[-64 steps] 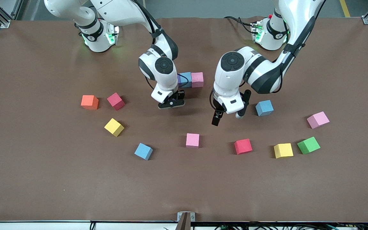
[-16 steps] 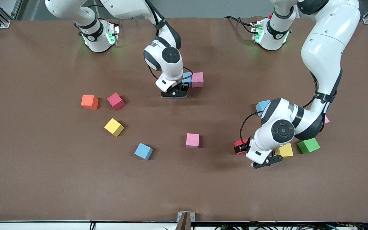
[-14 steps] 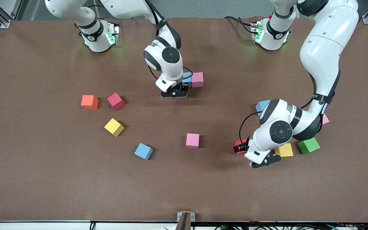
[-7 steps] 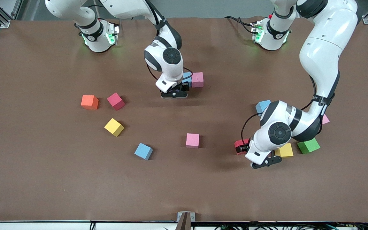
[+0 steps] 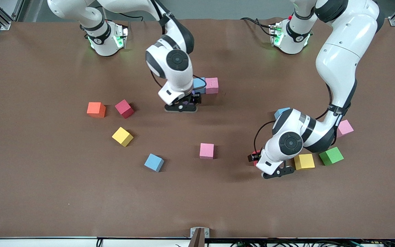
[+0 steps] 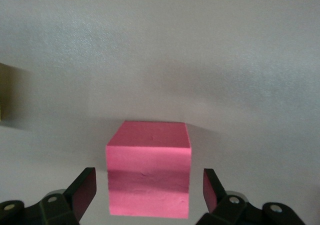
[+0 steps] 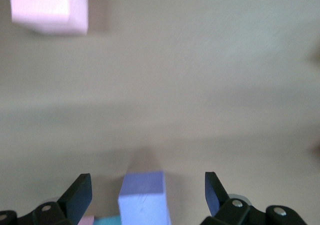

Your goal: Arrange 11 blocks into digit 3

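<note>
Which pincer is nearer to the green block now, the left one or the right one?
Left. The left pincer straddles a red block two blocks along from the green block. The right pincer is at the purple blocks, toward the bases.

table [image 5: 46,199]: brown cover | blocks [image 5: 206,151]: scattered, 3 in a row | orange cube [image 5: 96,109]

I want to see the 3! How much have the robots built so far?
One bar looks done: purple block, light blue block and pink block in a row, the right gripper open over the purple end. The left gripper is open around a red block, not yet lifted. A second purple block is set against that end. The other blocks lie scattered: most is left.
</note>
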Robot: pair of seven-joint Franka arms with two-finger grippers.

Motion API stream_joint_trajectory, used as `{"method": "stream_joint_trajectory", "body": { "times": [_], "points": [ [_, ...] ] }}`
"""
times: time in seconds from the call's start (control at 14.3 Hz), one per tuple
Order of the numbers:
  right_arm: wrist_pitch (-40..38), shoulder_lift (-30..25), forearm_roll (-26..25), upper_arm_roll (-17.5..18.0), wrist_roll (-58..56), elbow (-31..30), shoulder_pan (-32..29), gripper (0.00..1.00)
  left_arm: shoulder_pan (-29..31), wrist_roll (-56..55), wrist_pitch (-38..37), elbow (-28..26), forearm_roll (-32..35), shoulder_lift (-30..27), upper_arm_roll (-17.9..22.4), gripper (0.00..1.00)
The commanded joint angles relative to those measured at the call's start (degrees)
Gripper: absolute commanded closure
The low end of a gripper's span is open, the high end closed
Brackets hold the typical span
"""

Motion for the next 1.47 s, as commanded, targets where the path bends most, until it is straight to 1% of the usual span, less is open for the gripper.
{"method": "stream_joint_trajectory", "body": {
  "times": [0.0, 0.14, 0.28, 0.49, 0.63, 0.7, 0.77, 0.98, 1.05, 1.12, 1.19, 1.4],
  "points": [
    [0.3, -0.5, -0.6, -2.1, -0.5, 0.4, -3.8, 0.0, -0.1, 1.0, -0.3, 0.9, 1.2, 0.2, 0.2, 0.06],
    [0.3, 0.2, -0.6, -2.9, -0.9, 2.1, -6.6, 0.0, -0.1, 1.1, -0.3, 0.9, 1.2, 0.3, 0.3, 0.07],
    [0.3, 4.2, 0.2, -2.8, 0.0, 6.1, -8.2, 0.0, 0.1, 1.1, 0.3, 1.0, 1.1, 0.8, 0.3, 0.07],
    [0.2, 13.3, 0.1, -2.8, 3.4, 16.1, -10.3, 0.0, 0.1, 1.1, 1.0, 1.0, 1.1, 1.2, 0.3, 0.1],
    [0.6, 19.2, -0.4, -2.9, 3.6, 20.6, -11.2, 0.0, 0.2, 1.1, 2.0, 1.0, 1.1, 1.7, 0.3, 0.14],
    [0.8, 21.5, -0.5, -2.9, 3.2, 22.9, -12.4, 0.0, 0.1, 1.1, 2.2, 1.0, 1.1, 1.9, 0.3, 0.17],
    [0.9, 22.9, -0.6, -2.9, 2.8, 24.5, -13.4, 0.0, 0.2, 1.1, 2.3, 1.0, 1.0, 1.9, 0.3, 0.22],
    [2.3, 24.5, -0.5, -2.8, 0.0, 25.4, -15.6, 0.0, 0.0, 0.5, 2.3, 1.2, 0.9, 1.6, 0.3, 0.44],
    [3.5, 25.0, -0.5, -2.8, -0.3, 25.4, -15.8, 0.0, 0.0, 0.5, 2.2, 1.2, 0.9, 1.2, 0.3, 0.53],
    [5.0, 25.8, -0.5, -2.8, -0.5, 25.4, -16.4, 0.0, 0.1, 0.5, 2.1, 1.2, 0.9, 0.9, 0.2, 0.57],
    [6.4, 26.3, -0.5, -2.8, -0.5, 25.4, -16.8, 0.0, 0.3, 0.4, 1.9, 1.3, 0.9, -0.1, 0.2, 0.57],
    [7.0, 27.2, -0.4, -2.8, 0.1, 25.4, -16.8, 0.01, 0.5, -0.3, 1.3, 1.3, 0.1, -3.4, -0.1, 0.56]
  ]
}}
